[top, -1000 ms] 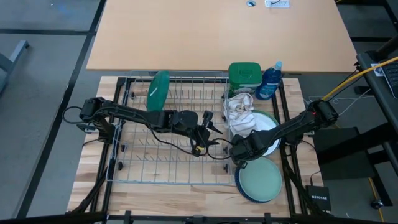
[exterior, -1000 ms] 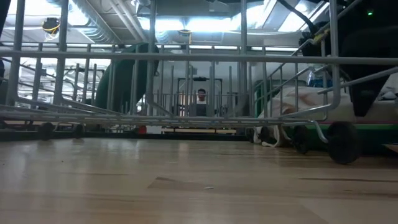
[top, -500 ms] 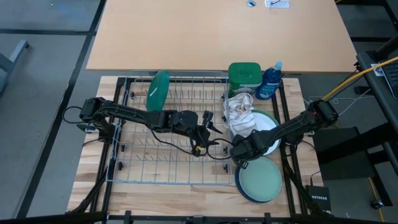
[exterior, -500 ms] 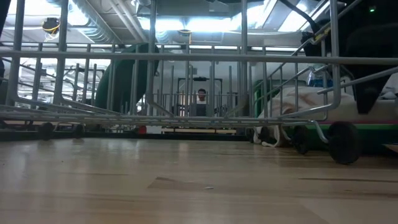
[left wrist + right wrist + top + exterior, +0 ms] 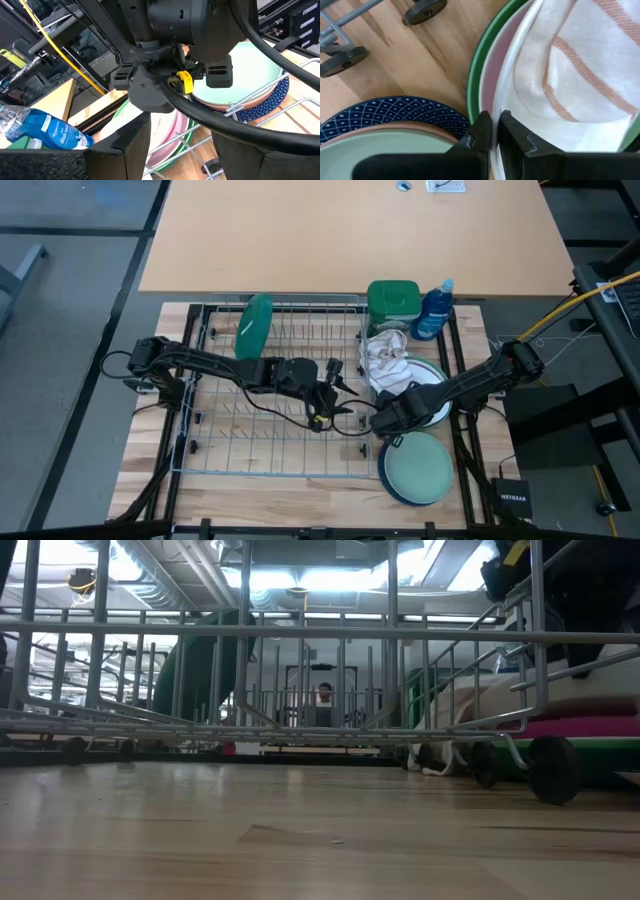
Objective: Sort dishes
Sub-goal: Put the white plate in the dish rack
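Your right gripper (image 5: pixel 492 131) is pinching the white plate (image 5: pixel 506 100) rim, jaws nearly shut, lifting it rackward; left gripper (image 5: pixel 335 395) idling half open mid-frame.

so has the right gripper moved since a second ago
Yes. In the high view the right gripper has lifted slightly, away from the teal plate and toward the cloth.

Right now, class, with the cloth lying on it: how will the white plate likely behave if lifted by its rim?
The white plate looks rigid, so it should lift in one piece. Pinched only at the rim by the right gripper, it will probably tilt. The limp cloth on it may slide off.
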Robot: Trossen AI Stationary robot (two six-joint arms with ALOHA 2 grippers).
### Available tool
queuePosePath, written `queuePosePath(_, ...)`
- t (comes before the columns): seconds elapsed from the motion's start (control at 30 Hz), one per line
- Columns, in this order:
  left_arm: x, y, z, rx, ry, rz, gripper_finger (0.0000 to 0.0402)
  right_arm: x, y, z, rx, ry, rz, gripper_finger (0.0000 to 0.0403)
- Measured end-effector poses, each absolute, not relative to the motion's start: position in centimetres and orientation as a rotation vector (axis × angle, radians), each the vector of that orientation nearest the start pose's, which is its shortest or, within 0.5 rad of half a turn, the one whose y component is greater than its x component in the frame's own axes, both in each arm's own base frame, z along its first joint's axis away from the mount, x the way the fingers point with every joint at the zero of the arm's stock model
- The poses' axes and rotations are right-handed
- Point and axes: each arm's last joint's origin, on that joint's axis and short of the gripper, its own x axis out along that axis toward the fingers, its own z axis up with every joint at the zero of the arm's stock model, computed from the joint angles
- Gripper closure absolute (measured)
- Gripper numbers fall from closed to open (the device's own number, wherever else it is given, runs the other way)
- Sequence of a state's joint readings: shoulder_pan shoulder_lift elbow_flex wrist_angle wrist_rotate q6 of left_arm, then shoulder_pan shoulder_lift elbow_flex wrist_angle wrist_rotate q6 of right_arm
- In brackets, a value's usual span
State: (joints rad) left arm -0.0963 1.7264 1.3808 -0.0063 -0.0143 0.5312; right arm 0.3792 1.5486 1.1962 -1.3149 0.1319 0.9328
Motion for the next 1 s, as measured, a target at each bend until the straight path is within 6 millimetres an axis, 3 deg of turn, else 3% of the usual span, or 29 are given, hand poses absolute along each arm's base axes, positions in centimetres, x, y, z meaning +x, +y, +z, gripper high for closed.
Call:
queuePosePath(0.43,40.5,-3.3,31.5,0.511,0.212,-0.124,0.0206,24.0,9.1,26.9,0.278,1.527,-0.549,0.0382)
queuePosePath(0.63,40.5,-2.2,31.5,0.407,0.221,-0.086,0.0206,24.2,9.3,28.4,0.295,1.512,-0.511,0.0382)
queuePosePath(1.0,40.6,-1.8,31.5,0.394,0.226,-0.075,0.0206,24.3,9.3,31.5,0.311,1.483,-0.474,0.0382)
